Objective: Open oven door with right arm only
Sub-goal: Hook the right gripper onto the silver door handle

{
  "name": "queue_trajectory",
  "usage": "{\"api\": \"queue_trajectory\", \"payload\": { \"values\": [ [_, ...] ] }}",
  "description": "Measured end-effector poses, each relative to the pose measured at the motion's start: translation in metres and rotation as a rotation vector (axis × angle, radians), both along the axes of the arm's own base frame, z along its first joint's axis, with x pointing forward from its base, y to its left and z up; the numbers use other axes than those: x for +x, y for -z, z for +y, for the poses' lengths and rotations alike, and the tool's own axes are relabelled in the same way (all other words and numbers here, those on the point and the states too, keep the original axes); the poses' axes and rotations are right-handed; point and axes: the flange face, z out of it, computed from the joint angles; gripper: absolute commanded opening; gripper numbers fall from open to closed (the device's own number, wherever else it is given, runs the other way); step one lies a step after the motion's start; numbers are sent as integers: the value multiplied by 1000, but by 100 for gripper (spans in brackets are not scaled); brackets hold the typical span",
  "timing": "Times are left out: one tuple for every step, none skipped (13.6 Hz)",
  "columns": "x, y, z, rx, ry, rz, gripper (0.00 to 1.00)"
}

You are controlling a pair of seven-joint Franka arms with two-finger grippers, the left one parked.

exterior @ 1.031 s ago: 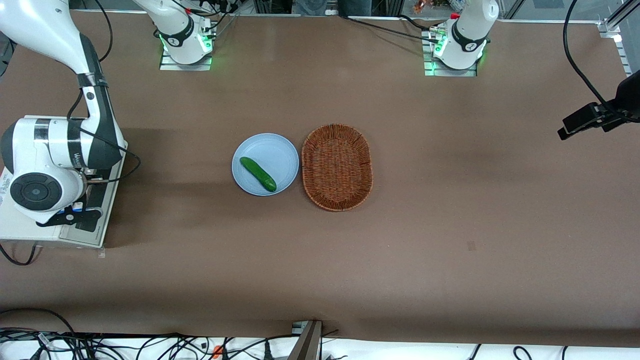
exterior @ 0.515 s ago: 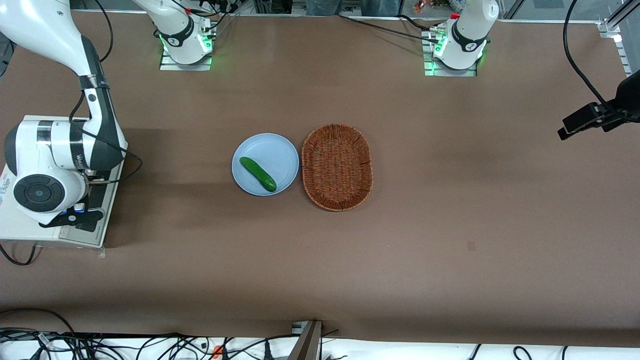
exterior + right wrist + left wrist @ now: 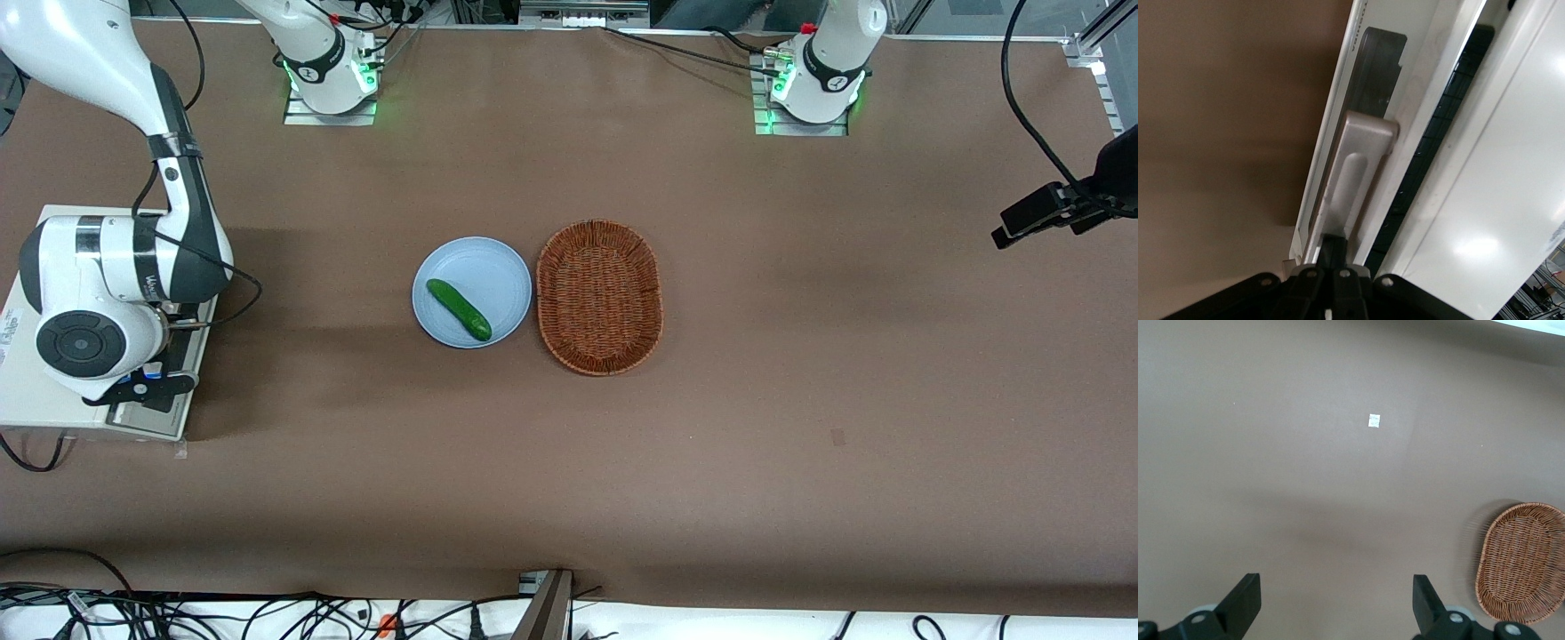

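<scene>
Table: one brown surface, wide bare stretch toward the parked arm's end. Toaster oven: one, cream-white, at the working arm's end by the table's edge. Right arm: white, bent over the oven. Oven door: metal-framed, dark glass, tipped ajar, with a dark gap showing rack wires along the oven body. Basket: one, oval wicker, just beside plate. Silver bar handle: one. Cucumber: one, on plate. Gripper: black fingers pinched onto the handle.
</scene>
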Motion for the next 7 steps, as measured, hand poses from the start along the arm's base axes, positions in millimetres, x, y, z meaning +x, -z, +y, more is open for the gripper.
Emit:
{"api": "queue_trajectory", "payload": {
  "values": [
    [0, 0, 2, 4, 0, 0, 0],
    [0, 1, 4, 13, 1, -3, 0],
    [1, 1, 7, 26, 4, -5, 0],
    [1, 2, 10, 37, 4, -6, 0],
    [1, 4, 14, 47, 4, -7, 0],
    [1, 6, 18, 59, 4, -8, 0],
    [2, 9, 23, 68, 2, -8, 0]
  ]
}}
